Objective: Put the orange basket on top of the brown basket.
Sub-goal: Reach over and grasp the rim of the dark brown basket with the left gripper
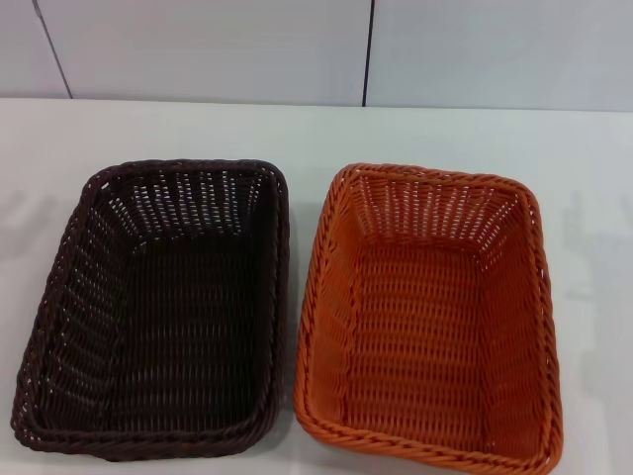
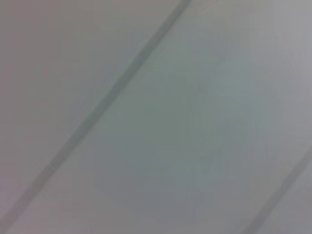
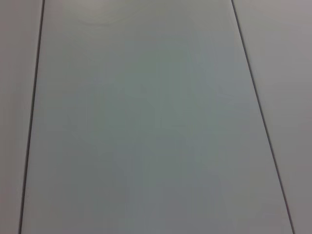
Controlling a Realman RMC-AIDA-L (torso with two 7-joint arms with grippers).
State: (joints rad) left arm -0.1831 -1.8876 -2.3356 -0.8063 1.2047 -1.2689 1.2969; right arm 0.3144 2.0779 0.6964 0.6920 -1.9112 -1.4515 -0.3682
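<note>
I find the orange basket on the bench toward its right side, empty, long axis running from the near edge to the far edge. The brown basket lies just beside it on the left, parallel, rims close but apparently apart. Neither hand appears in the head view, and both wrist views show only blank panelled surface, so I cannot tell whether either hand is apart or together. In my judgement the right arm is nearer the orange basket, which must be lifted and carried leftward.
</note>
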